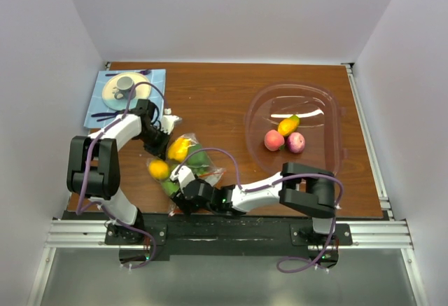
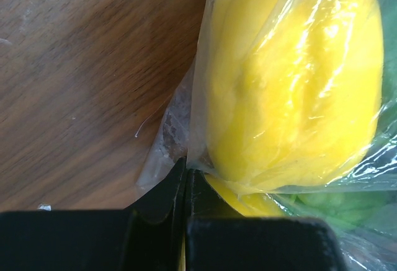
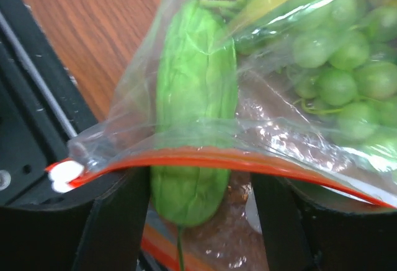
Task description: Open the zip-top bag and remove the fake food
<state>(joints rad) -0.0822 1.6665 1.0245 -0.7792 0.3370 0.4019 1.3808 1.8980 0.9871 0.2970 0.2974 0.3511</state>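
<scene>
The zip-top bag (image 1: 198,160) lies at the table's near left, its mouth toward the right arm. Inside are a yellow piece of fake food (image 2: 291,85), a long green one (image 3: 192,97) and green grapes (image 3: 341,66). My left gripper (image 1: 159,143) is shut on the bag's far plastic edge (image 2: 177,119). My right gripper (image 3: 198,221) is open at the bag's open mouth, and the green piece's end pokes out between its fingers (image 3: 118,221). The orange-red zip strip (image 3: 205,159) crosses over them, with the white slider (image 3: 65,175) at its left.
The pink-tinted oval tub (image 1: 329,110) at the right holds three pieces of fake food (image 1: 274,140). A blue mat with a plate and cup (image 1: 126,85) lies at the far left. Metal rails (image 1: 224,232) run along the near edge.
</scene>
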